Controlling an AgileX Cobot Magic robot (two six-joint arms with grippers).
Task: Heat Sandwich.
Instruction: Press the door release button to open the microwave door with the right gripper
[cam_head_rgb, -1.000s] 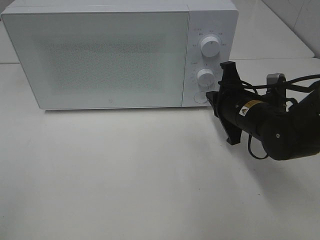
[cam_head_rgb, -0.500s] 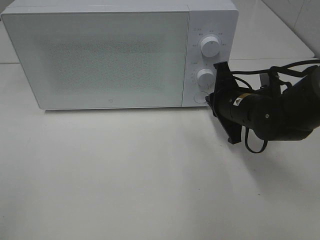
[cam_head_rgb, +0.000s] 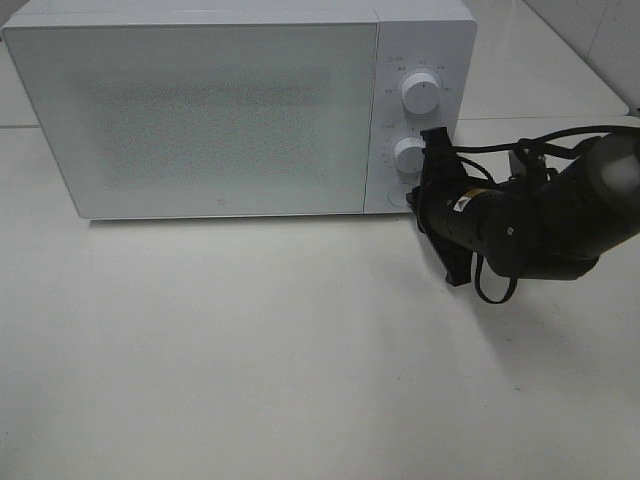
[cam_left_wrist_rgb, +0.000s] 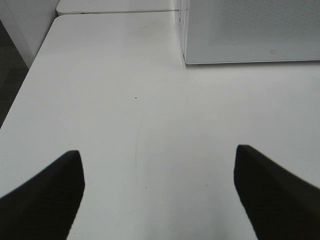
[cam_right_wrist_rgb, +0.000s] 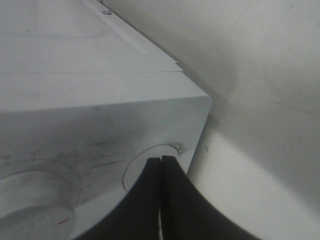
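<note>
This is looking like a robot test lab: a white microwave (cam_head_rgb: 200, 110) with two dials is sitting on a plain white desk (cam_head_rgb: 250, 350), a black robot arm (cam_head_rgb: 540, 220) trailing loose cables (cam_head_rgb: 520, 148) is reaching in beside it, another white desk (cam_head_rgb: 540, 70) is butting up behind, and dark floor (cam_left_wrist_rgb: 7, 75) is showing past the edge

The microwave (cam_head_rgb: 200, 110) stands at the table's (cam_head_rgb: 250, 360) back, the right jaws at its lowest button (cam_right_wrist_rgb: 135, 167).
</note>
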